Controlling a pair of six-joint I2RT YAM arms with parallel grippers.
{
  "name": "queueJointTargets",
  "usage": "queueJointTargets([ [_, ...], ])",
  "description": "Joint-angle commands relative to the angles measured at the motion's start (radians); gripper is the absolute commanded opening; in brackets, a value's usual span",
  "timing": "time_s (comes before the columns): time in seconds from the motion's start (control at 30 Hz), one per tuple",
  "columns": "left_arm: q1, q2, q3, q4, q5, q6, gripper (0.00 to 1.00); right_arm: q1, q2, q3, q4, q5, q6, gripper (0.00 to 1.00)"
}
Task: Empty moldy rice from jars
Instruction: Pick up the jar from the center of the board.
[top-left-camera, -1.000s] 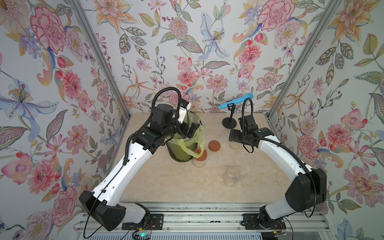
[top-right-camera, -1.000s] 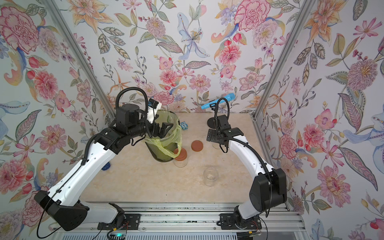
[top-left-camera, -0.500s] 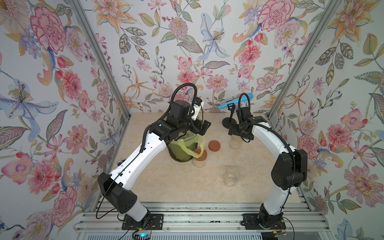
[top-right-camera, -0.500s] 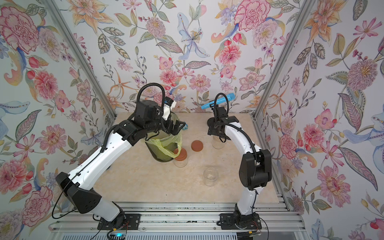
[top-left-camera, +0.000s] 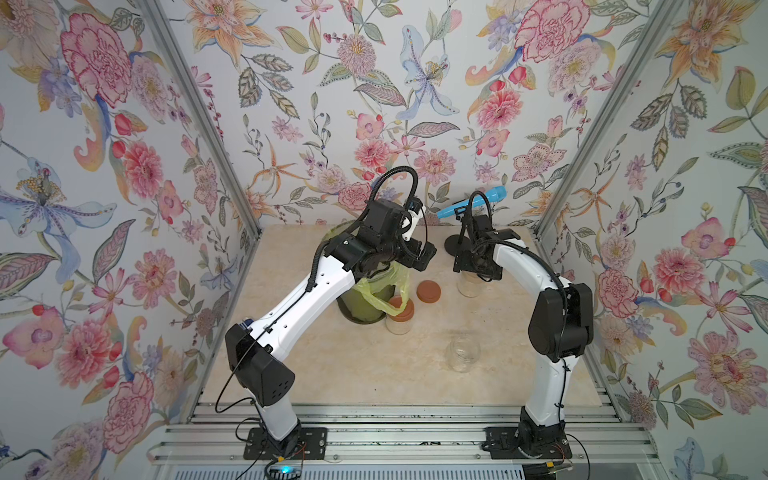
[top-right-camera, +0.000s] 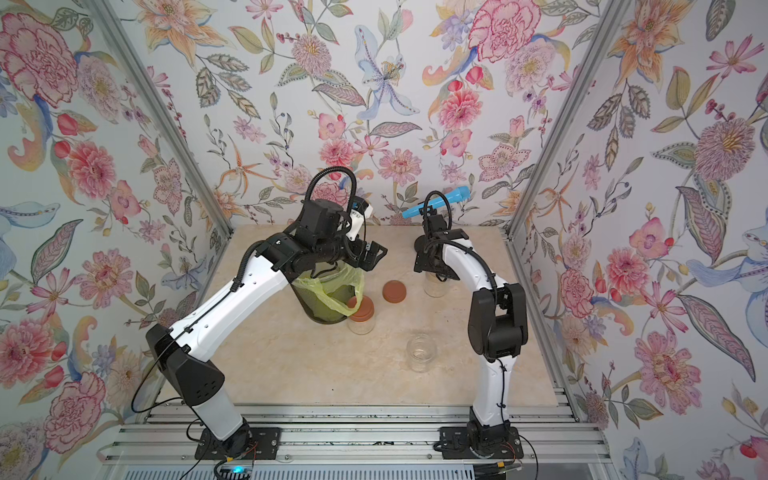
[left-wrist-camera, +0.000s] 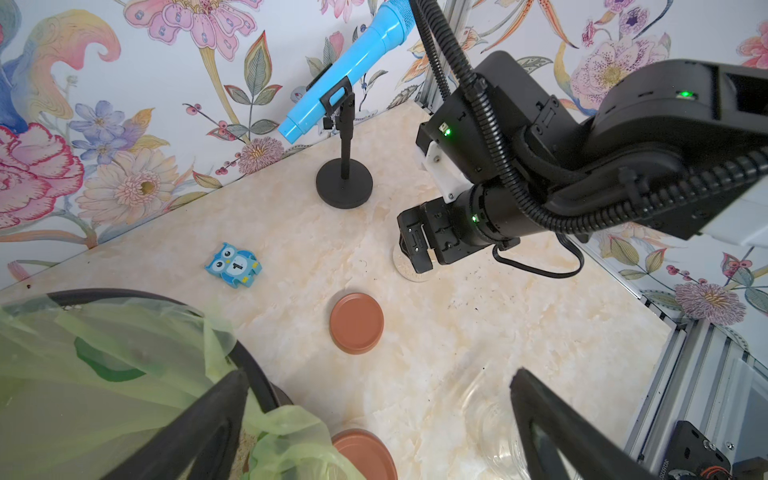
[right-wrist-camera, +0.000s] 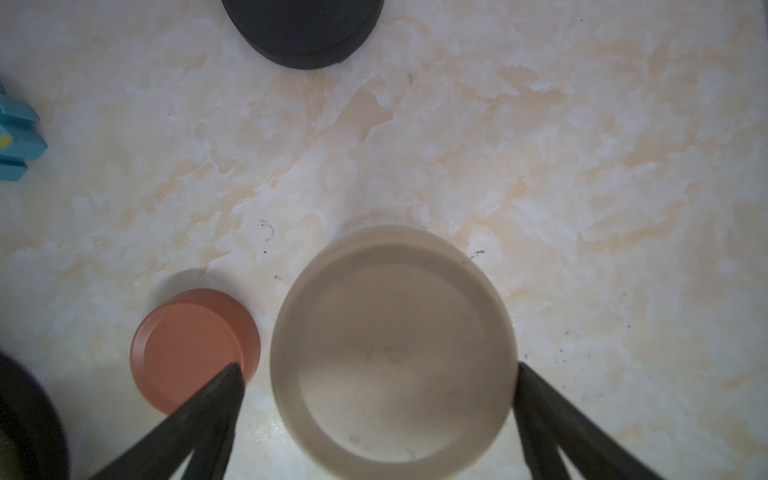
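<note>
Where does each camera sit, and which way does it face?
Top views: high in front, looking down at the table; left arm, right arm show.
Left wrist: above the bin, facing across the table; left tool, right arm show.
Right wrist: looking straight down on the beige-lidded jar; right tool shows.
Shared: both wrist views catch the loose brown lid.

No word or brand can be read anywhere in these views. The blue owl toy (left-wrist-camera: 233, 266), lying on the worktop (left-wrist-camera: 457, 332) toward the far side, carries a small dark number 1 on its pale belly. A line of tiny pale print on a black plate (left-wrist-camera: 698, 453) at the near right is too small to make out.
</note>
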Motion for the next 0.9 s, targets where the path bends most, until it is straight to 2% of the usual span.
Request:
queueJointTargets([
  [0.0, -0.006, -0.002, 0.036, -0.026, 0.009, 0.020, 1.00, -0.011, 0.031, 0.028, -0.030, 0.005, -0.015, 1.00],
  [0.17, -0.006, -0.060, -0.053, 0.065, 0.038, 0.083, 1.00, -0.020, 0.069, 0.035, -0.030, -0.005, -0.023, 1.00],
  [0.3, -0.005, -0.133, -0.171, 0.175, -0.008, 0.077, 1.00, -0.027, 0.095, 0.044, -0.028, -0.016, -0.026, 1.00],
  [0.43, -0.006, -0.139, -0.198, 0.169, -0.067, 0.041, 1.00, -0.030, 0.124, 0.061, -0.029, -0.020, -0.034, 1.00],
  [0.6, -0.004, -0.136, -0.206, 0.150, -0.077, 0.049, 1.00, -0.029, 0.153, 0.086, -0.029, -0.026, -0.040, 0.99],
  [0.7, -0.004, -0.147, -0.217, 0.156, -0.080, 0.051, 1.00, -0.029, 0.168, 0.101, -0.030, -0.027, -0.047, 0.92],
  [0.8, -0.004, -0.166, -0.247, 0.174, -0.088, 0.047, 1.00, -0.029, 0.176, 0.109, -0.030, -0.026, -0.047, 0.81],
  [0.87, -0.004, -0.166, -0.254, 0.167, -0.101, 0.049, 1.00, -0.031, 0.180, 0.112, -0.030, -0.026, -0.046, 0.62],
])
